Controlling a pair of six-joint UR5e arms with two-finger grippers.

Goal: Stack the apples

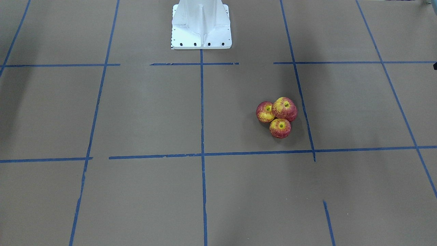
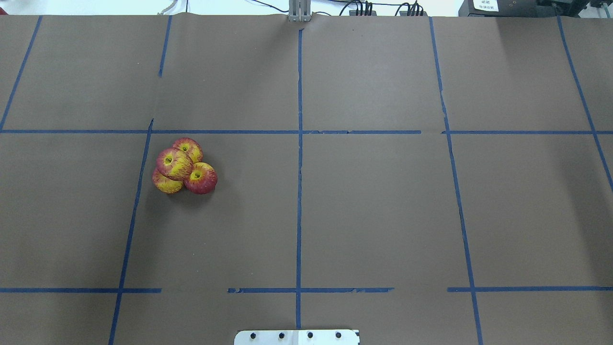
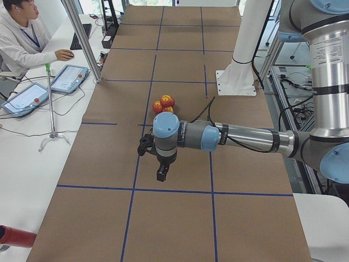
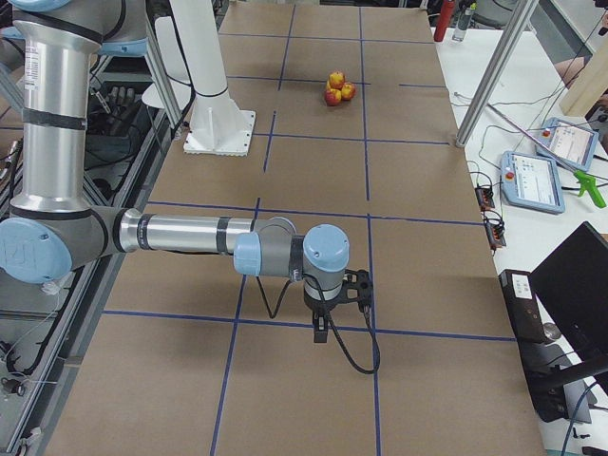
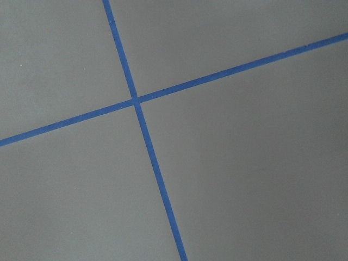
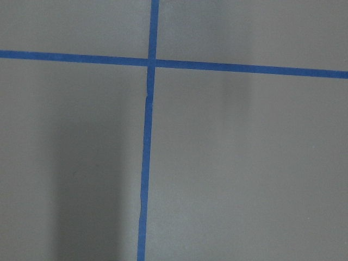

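Observation:
Four red and yellow apples sit in a tight pile on the brown table, on the robot's left side. Three lie on the table and one apple (image 2: 174, 163) rests on top of them, stem dimple up. The pile (image 1: 278, 116) also shows in the left view (image 3: 163, 103) and the right view (image 4: 335, 87). My left gripper (image 3: 161, 173) hangs over the table well short of the pile; I cannot tell if it is open or shut. My right gripper (image 4: 321, 328) hangs over the far end of the table; I cannot tell its state either. Both wrist views show only bare table and tape.
Blue tape lines (image 2: 300, 143) divide the table into squares. The white robot base (image 1: 201, 25) stands at the table's edge. An operator (image 3: 22, 38) sits beside tablets (image 3: 68, 78) and metal poles (image 3: 82, 38) along the operators' side.

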